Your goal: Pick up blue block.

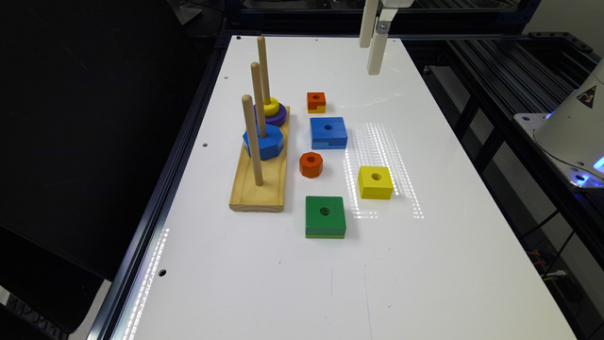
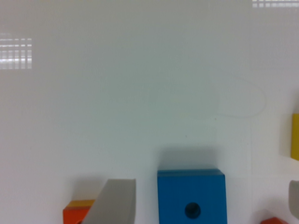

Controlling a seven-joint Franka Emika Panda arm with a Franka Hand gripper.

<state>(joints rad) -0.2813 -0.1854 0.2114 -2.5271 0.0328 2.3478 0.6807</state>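
Clearly, the gripper (image 1: 373, 56) hangs high above the far part of the white table (image 1: 292, 283), holding nothing.

Its fingers stand apart in the wrist view — one grey fingertip (image 2: 114, 201) on one side, a sliver of the other at the frame's edge, and the blue block (image 1: 328, 132) between them, lower down. This block lies flat on the table, hole up, groove on its near side. Beyond it sits a small orange block (image 1: 316, 101); nearer are an orange octagon (image 1: 311, 165), a yellow block (image 1: 375, 182) and a green block (image 1: 325, 216). To the exterior view's left stands a wooden peg board (image 1: 261, 177) — its pegs carry a blue octagonal piece (image 1: 264, 142) and yellow and purple rings.
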